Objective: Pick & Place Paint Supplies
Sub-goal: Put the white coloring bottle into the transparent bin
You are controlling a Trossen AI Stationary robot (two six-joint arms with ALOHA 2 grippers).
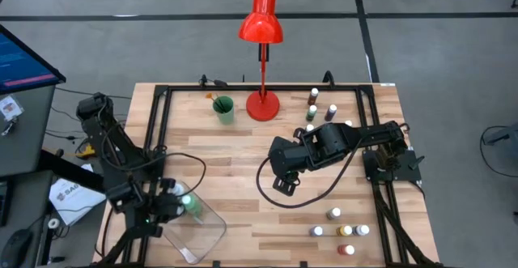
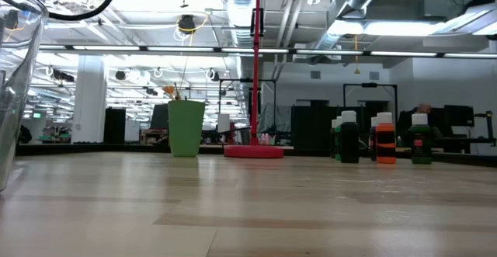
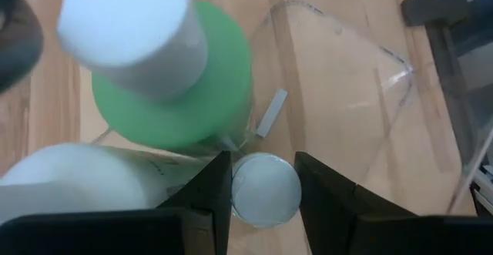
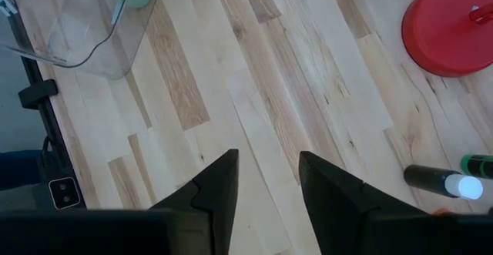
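At the table's near edge, around seven o'clock, our left claw (image 1: 171, 206) hangs over the clear tray (image 1: 212, 234), pinching a small white-capped bottle (image 3: 266, 188) between its fingers; we judge it is held there for dropping in. The big green bottle (image 3: 177, 85) already sits inside the tray, just beside that small one, with another white item (image 3: 69, 182) against it. Over at five o'clock a cluster of little paint bottles (image 1: 344, 229) waits on the table (image 1: 235, 151), apart from the tray. Nearer the middle, our right claw (image 1: 283, 184) hovers above bare wood, fingers spread and holding nothing, likely clear of the left arm's work. Farther off, at one o'clock, more bottles (image 1: 314, 98) stand. At twelve o'clock are the red lamp (image 1: 261, 102) and the green cup (image 1: 223, 109).
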